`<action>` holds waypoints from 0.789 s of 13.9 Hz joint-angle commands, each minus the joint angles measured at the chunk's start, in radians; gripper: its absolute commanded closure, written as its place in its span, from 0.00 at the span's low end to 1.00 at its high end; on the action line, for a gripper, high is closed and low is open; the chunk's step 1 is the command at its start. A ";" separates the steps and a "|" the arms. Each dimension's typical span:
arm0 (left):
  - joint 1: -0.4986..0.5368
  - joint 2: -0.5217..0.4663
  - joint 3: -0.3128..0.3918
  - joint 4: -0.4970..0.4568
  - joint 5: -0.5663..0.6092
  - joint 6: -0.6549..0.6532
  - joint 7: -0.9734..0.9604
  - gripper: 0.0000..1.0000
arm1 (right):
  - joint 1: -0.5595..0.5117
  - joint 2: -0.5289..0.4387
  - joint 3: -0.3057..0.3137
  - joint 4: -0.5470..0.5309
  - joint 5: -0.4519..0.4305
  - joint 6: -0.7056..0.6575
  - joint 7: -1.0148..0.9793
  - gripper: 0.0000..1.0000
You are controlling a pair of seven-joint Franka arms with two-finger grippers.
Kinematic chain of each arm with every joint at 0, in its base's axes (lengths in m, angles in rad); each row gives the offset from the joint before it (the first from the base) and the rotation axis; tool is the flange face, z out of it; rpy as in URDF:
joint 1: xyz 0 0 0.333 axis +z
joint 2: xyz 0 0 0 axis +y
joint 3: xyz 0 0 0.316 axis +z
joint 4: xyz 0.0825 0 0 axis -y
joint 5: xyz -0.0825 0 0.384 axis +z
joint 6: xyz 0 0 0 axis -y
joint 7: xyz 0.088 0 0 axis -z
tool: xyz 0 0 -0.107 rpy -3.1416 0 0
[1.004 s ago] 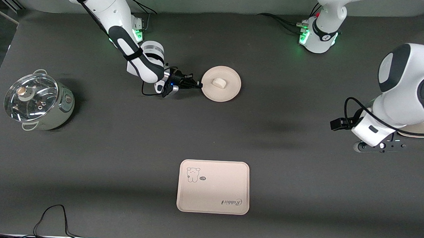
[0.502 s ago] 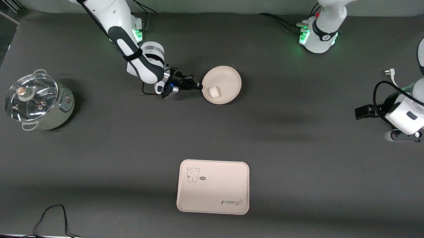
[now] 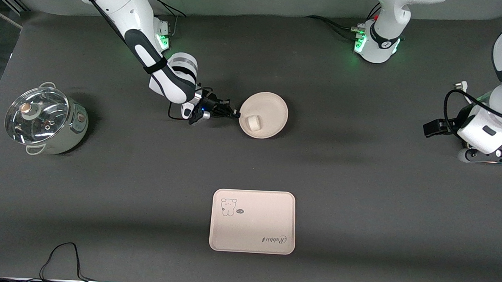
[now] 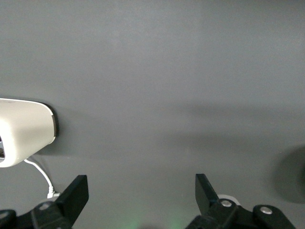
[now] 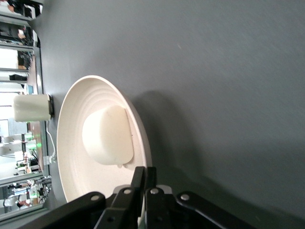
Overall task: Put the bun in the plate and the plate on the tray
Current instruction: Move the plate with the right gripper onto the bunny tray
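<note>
Handling: the plate (image 3: 264, 115), a round, shallow cream-beige dish with raised rim, is judged rigid and light; the thin rim is the natural hold. It looks tipped, its edge toward the left arm's end lifted, so the loose load may slide; it should be carried level and slowly

Tray (image 3: 252, 221): cream-beige rectangle, rounded corners, bear drawing and script print, flat on the dark grey table (image 3: 358, 196), nearer the front camera than the plate and well apart from it; roughly 6 o'clock from the plate in the front view

Plate: plain, faint concentric rings inside per the right wrist view; rim pinched at its 9 o'clock edge

Bun (image 3: 254, 122): small white smooth rounded lump, probably soft and light, lying in the plate close to the gripped rim. First half of the task looks done; plate not yet on tray

Right gripper (image 3: 236, 113): fingers (image 5: 143, 183) closed tight on the plate rim

Left gripper (image 4: 138, 198): fingers wide apart, holding nothing, waiting over bare table at the left arm's end
</note>
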 commanded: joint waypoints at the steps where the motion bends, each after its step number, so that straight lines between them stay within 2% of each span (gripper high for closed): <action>1: -0.052 -0.026 0.066 -0.011 -0.016 -0.015 0.019 0.00 | 0.001 0.010 0.002 0.052 -0.074 0.052 0.095 1.00; 2: -0.055 -0.028 0.083 -0.010 -0.022 -0.015 0.019 0.00 | -0.005 0.010 0.002 0.066 -0.129 0.053 0.150 1.00; 5: -0.018 -0.028 0.074 -0.008 -0.028 -0.018 0.019 0.00 | -0.029 0.012 -0.005 0.112 -0.293 0.053 0.298 1.00; 8: 0.092 -0.026 -0.030 -0.005 -0.043 -0.018 0.037 0.00 | -0.049 0.044 -0.032 0.200 -0.501 0.046 0.463 1.00; 11: 0.091 -0.025 -0.032 -0.001 -0.042 -0.018 0.039 0.00 | -0.049 0.085 -0.088 0.311 -0.708 0.010 0.649 1.00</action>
